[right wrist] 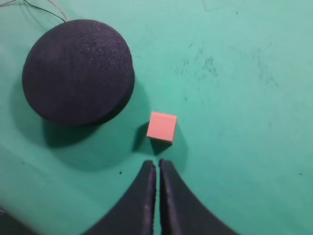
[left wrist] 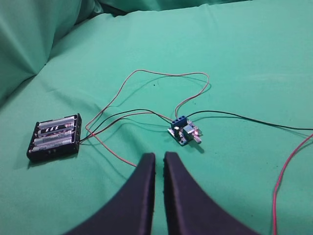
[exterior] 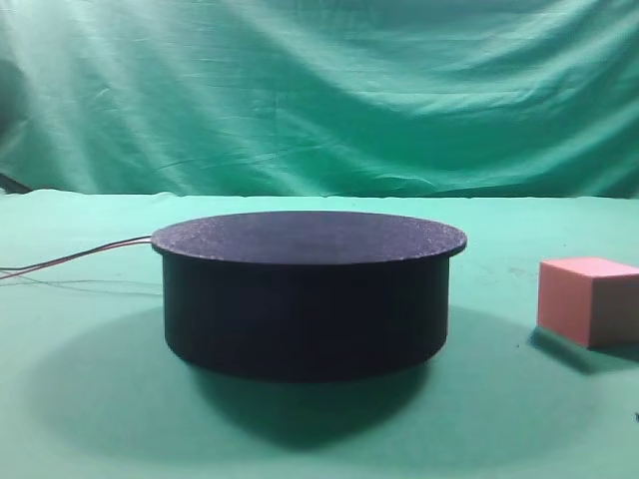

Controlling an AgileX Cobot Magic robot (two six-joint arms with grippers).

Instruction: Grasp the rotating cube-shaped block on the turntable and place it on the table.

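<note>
The small salmon-pink cube-shaped block [right wrist: 162,127] stands on the green cloth-covered desk [right wrist: 234,98], just beside the wide, low black turntable [right wrist: 78,71] but not touching it. In the exterior high view the block [exterior: 589,300] sits at the right edge, apart from the turntable [exterior: 305,294], whose dark speckled top carries nothing. Thin red wires [exterior: 75,257] lead from its left side across the desk.

My right hand [right wrist: 157,164] hangs above the desk near the block, clenched, with its two black fingers almost together and nothing between them. My left hand [left wrist: 159,156] is also clenched and holds nothing. Below it lie a black battery holder with silver cells [left wrist: 55,137] and a small circuit board with a blue terminal [left wrist: 185,132], joined by red and black wires [left wrist: 146,93].
</note>
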